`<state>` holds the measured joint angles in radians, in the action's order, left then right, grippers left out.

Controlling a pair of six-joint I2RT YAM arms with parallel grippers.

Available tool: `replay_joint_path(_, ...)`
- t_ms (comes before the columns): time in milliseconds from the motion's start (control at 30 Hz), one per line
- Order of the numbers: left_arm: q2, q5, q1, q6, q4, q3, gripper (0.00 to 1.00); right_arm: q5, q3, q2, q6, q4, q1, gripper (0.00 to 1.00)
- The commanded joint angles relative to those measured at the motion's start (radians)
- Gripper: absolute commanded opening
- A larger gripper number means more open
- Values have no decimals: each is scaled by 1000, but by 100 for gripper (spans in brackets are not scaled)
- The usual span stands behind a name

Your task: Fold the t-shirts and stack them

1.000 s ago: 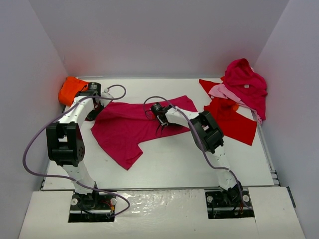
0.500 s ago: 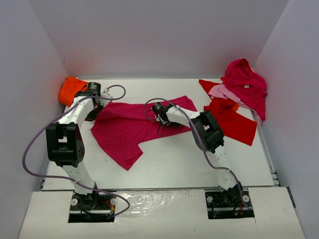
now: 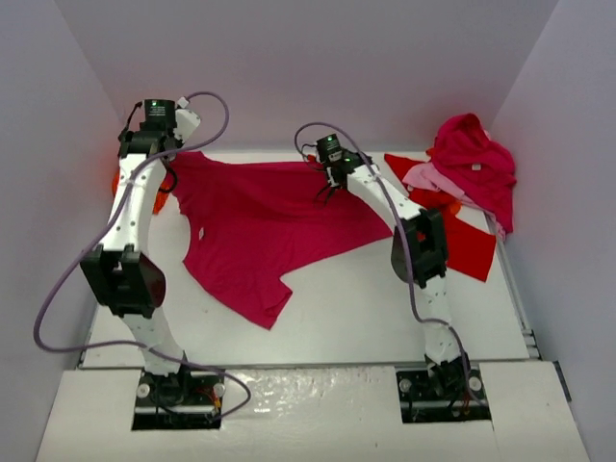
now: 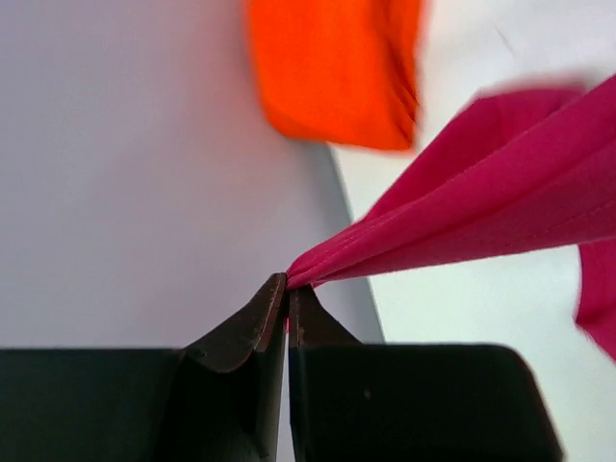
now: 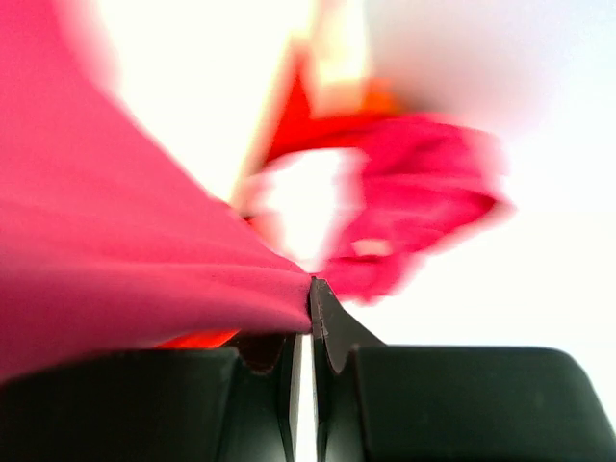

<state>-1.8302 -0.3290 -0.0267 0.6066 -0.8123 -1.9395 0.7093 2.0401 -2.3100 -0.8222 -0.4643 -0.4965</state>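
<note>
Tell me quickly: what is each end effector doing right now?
The left end effector: closed, pinching an edge of the magenta t-shirt.
The right end effector: closed, pinching the same magenta t-shirt.

Pale lilac walls (image 3: pixel 318 67) enclose a white table (image 3: pixel 366 308) on three sides.

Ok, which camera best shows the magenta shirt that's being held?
Top external: the whole magenta shirt shows, spread wide. The wrist views show only bunched edges pinched in the left end effector and right end effector.
</note>
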Motion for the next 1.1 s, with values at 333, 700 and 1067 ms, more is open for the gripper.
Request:
replay_joint_path(333, 388, -45, 8, -115, 94, -261, 0, 35, -362, 772, -257, 739, 187, 0)
replay_joint_path(700, 869, -73, 8, -113, 24, -16, 0, -90, -562, 1286, 31, 475, 245, 0)
replay_joint_path(1067, 938, -64, 8, -80, -131, -231, 0, -261, -488, 1362, 130, 229, 289, 1)
